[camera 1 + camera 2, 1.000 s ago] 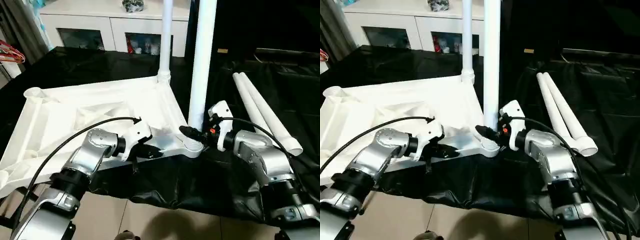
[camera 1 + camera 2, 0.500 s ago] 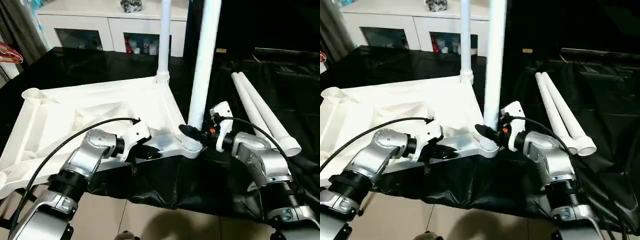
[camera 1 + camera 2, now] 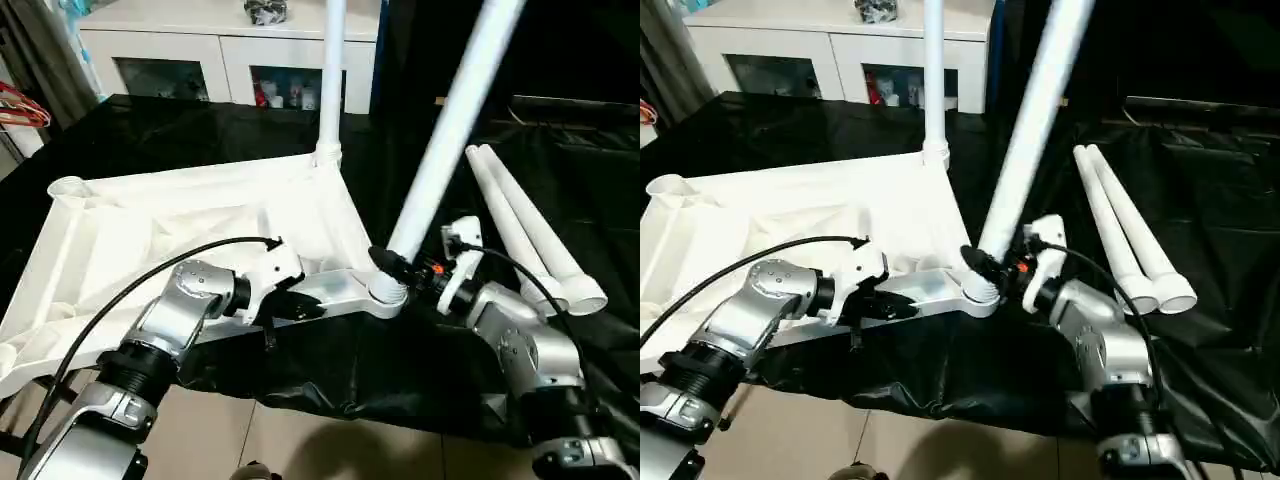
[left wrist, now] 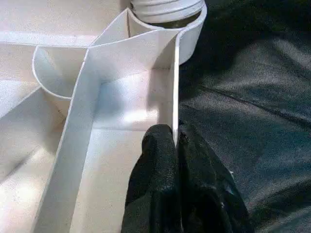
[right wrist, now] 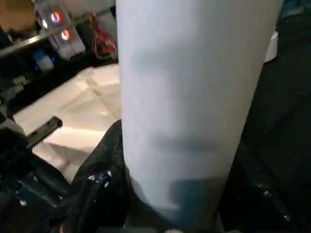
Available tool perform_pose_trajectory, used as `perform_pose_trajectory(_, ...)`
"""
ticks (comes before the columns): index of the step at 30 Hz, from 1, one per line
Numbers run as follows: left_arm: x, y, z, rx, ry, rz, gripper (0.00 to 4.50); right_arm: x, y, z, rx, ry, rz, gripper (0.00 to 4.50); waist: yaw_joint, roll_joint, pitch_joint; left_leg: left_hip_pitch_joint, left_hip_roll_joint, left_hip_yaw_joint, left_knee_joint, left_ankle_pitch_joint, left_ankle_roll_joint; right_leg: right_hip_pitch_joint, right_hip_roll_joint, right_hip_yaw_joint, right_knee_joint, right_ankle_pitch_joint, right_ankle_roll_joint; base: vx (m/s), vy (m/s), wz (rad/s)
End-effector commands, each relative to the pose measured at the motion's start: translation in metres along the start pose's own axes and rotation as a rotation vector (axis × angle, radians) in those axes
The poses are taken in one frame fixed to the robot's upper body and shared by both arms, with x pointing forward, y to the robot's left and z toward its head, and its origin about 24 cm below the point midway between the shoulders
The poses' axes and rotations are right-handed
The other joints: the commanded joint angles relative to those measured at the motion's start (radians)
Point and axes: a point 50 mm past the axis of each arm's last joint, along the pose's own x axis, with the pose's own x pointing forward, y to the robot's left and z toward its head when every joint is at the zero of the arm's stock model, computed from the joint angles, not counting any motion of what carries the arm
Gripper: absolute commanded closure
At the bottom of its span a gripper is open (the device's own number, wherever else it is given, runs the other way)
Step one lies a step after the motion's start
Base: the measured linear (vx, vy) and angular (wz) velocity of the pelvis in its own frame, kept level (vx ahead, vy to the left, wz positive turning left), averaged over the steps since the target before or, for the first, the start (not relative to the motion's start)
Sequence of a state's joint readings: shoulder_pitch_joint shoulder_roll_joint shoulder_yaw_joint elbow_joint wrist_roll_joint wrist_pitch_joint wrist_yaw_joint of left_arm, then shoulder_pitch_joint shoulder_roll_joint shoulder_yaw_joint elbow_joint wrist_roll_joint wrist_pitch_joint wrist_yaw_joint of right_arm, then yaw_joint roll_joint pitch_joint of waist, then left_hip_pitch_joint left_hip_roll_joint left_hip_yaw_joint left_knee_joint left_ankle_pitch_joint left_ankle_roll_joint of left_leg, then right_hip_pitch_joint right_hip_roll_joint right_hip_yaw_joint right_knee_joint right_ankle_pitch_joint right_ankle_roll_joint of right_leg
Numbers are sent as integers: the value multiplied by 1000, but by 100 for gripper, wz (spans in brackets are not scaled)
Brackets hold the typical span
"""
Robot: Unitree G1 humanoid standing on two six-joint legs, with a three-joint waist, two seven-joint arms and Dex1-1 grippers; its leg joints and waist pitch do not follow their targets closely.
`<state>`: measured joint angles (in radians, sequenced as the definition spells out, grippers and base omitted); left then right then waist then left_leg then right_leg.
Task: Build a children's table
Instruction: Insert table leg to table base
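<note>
The children's table lies upside down: its white top (image 3: 180,225) rests ribs-up on the black cloth. One white leg (image 3: 330,70) stands upright in the far corner socket. A second leg (image 3: 450,120) has its foot in the near right corner socket (image 3: 383,293) and leans up to the right. My right gripper (image 3: 400,268) is shut on this leg just above the socket, and the leg (image 5: 194,97) sits between its black fingers (image 5: 104,179). My left gripper (image 4: 175,133) is shut on the top's thin near rim (image 4: 173,87), a little left of that socket.
Two loose white legs (image 3: 530,230) lie side by side on the black cloth at the right. A white cabinet with glass doors (image 3: 200,50) stands behind the table. The near edge of the cloth-covered surface drops to a tiled floor (image 3: 300,440).
The leg in my right gripper has tipped from upright to leaning right at its top, and the gripper has turned with it. My left gripper holds still on the rim.
</note>
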<state>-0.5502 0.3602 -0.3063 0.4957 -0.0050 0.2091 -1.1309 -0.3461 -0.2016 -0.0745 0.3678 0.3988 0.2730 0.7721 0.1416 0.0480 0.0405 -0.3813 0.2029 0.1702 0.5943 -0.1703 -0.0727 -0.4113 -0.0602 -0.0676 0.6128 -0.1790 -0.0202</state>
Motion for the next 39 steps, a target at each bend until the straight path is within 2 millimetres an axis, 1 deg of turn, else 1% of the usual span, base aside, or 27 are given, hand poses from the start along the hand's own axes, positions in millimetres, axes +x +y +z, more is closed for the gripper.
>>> perform_pose_trajectory(1, -4, 5, 1, 6, 1, 48, 450, -15, -8, -30, 63, 84, -80, 258, -1, 12, -61, 20, 28, -12, -76, -292, -5, 50, -81, 44, -80, -220, -182, 0, 0, 0)
perform_pose_trajectory(3, -3, 7, 2, 7, 1, 59, 450, -18, -7, -33, 18, 85, -99, 258, -2, 11, -59, 20, 28, -13, -78, -305, -5, 50, -81, 44, -85, -254, -173, 0, 0, 0)
perform_pose_trajectory(5, -3, 8, 2, 6, 0, 65, 450, -21, -6, -35, -29, 92, -113, 258, -2, 8, -56, 22, 27, -13, -82, -324, -7, 49, -84, 44, -93, -320, -152, 0, 0, 0)
perform_pose_trajectory(6, -3, 8, 2, 6, -1, 67, 450, -21, -5, -35, -40, 93, -116, 258, -1, 10, -52, 25, 27, -14, -84, -336, -8, 48, -83, 45, -97, -354, -142, 0, 0, 0)
perform_pose_trajectory(7, -3, 8, 2, 6, -1, 68, 450, -22, -4, -35, -41, 92, -117, 258, -3, 10, -51, 28, 27, -15, -86, -354, -10, 48, -84, 45, -99, -388, -135, 0, 0, 0)
perform_pose_trajectory(9, -3, 8, 2, 6, -2, 69, 450, -21, -1, -35, -57, 87, -117, 258, -3, 10, -52, 28, 27, -16, -87, -354, -10, 47, -85, 47, -100, -399, -130, 0, 0, 0)
perform_pose_trajectory(11, -2, 8, 2, 7, -2, 72, 450, -19, 4, -36, -107, 108, -96, 258, -3, 7, -53, 27, 28, -16, -88, -342, -10, 48, -85, 48, -100, -387, -127, 0, 0, 0)
perform_pose_trajectory(12, -2, 8, 2, 7, -3, 73, 450, -18, 5, -36, -123, 118, -88, 258, -2, 9, -53, 26, 29, -16, -89, -336, -9, 47, -84, 48, -99, -374, -128, 0, 0, 0)
perform_pose_trajectory(13, -2, 8, 2, 7, -3, 73, 450, -18, 5, -36, -123, 118, -88, 258, -3, 9, -53, 26, 29, -16, -89, -336, -10, 47, -83, 49, -97, -367, -130, 0, 0, 0)
perform_pose_trajectory(14, -2, 8, 2, 7, -2, 73, 450, -17, 6, -36, -132, 123, -81, 258, -4, 7, -53, 26, 28, -15, -89, -336, -8, 48, -83, 49, -97, -362, -133, 0, 0, 0)
perform_pose_trajectory(15, -2, 8, 1, 9, -1, 73, 450, -16, 6, -36, -150, 141, -67, 258, -4, 5, -52, 26, 28, -15, -89, -342, -7, 47, -84, 49, -99, -373, -132, 0, 0, 0)
perform_pose_trajectory(16, -2, 8, 1, 9, -1, 72, 450, -16, 6, -36, -154, 145, -64, 258, -4, 6, -52, 26, 28, -15, -89, -345, -7, 46, -85, 49, -99, -381, -131, 0, 0, 0)
perform_pose_trajectory(17, -2, 7, 1, 15, 3, 69, 450, -13, 7, -37, -185, 175, -40, 258, -5, 3, -50, 25, 27, -16, -89, -348, -7, 47, -86, 48, -101, -410, -122, 0, 0, 0)
perform_pose_trajectory(18, -2, 7, 0, 18, 4, 68, 450, -11, 7, -37, -194, 187, -28, 258, -6, 3, -48, 25, 26, -16, -90, -351, -7, 46, -85, 48, -103, -421, -119, 0, 0, 0)
perform_pose_trajectory(20, -3, 6, 0, 21, 6, 66, 450, -9, 8, -36, -206, 208, -2, 258, -6, 2, -48, 26, 26, -16, -90, -351, -2, 45, -87, 49, -106, -443, -110, 0, 0, 0)
perform_pose_trajectory(21, -3, 6, -1, 21, 7, 66, 450, -8, 8, -35, -212, 215, 7, 258, -6, 0, -49, 27, 27, -17, -90, -347, 0, 45, -87, 49, -105, -446, -107, 0, 0, 0)
perform_pose_trajectory(22, -3, 6, -1, 23, 9, 63, 450, -6, 9, -35, -220, 232, 27, 258, -6, 1, -49, 26, 28, -16, -90, -347, 0, 45, -86, 50, -105, -445, -106, 0, 0, 0)
perform_pose_trajectory(25, -4, 4, -2, 26, 15, 56, 450, -4, 11, -36, -236, 278, 82, 258, -6, -7, -48, 25, 28, -15, -90, -338, 6, 44, -87, 50, -106, -449, -105, 0, 0, 0)
perform_pose_trajectory(27, -4, 4, -3, 27, 16, 53, 450, -4, 11, -37, -242, 300, 107, 258, -5, -5, -49, 25, 28, -15, -90, -333, 6, 44, -87, 50, -104, -438, -108, 0, 0, 0)
perform_pose_trajectory(29, -5, 3, -3, 33, 17, 37, 450, -3, 11, -37, -250, 324, 135, 258, -5, -10, -49, 25, 28, -14, -90, -327, 7, 44, -86, 50, -104, -427, -110, 0, 0, 0)
perform_pose_trajectory(32, -7, 1, -2, 63, 30, -2, 450, -1, 8, -35, -259, 340, 171, 258, -5, -9, -51, 24, 29, -15, -91, -328, 5, 46, -87, 50, -101, -407, -120, 0, 0, 0)
perform_pose_trajectory(33, -7, 0, -1, 68, 32, -11, 450, 0, 7, -34, -257, 339, 176, 258, -7, -13, -51, 22, 30, -15, -92, -328, 4, 47, -86, 50, -98, -393, -125, 0, 0, 0)
perform_pose_trajectory(35, -9, 0, 0, 82, 36, -29, 450, 1, 7, -31, -257, 337, 193, 258, -8, -14, -52, 23, 31, -14, -92, -320, 4, 48, -86, 50, -96, -367, -135, 0, 0, 0)
perform_pose_trajectory(36, -10, 0, 1, 89, 36, -39, 450, 1, 7, -30, -257, 337, 208, 258, -9, -15, -52, 24, 31, -14, -92, -315, 3, 49, -84, 50, -93, -339, -144, 0, 0, 0)
perform_pose_trajectory(38, -13, 0, 4, 111, 44, -69, 450, -2, 7, -29, -264, 352, 255, 258, -9, -27, -53, 23, 31, -11, -92, -301, 9, 52, -84, 50, -91, -308, -153, 0, 0, 0)
perform_pose_trajectory(39, -13, 0, 5, 114, 45, -72, 450, -2, 7, -29, -265, 355, 261, 258, -6, -23, -54, 24, 31, -11, -91, -293, 13, 52, -84, 50, -89, -301, -157, 0, 0, 0)
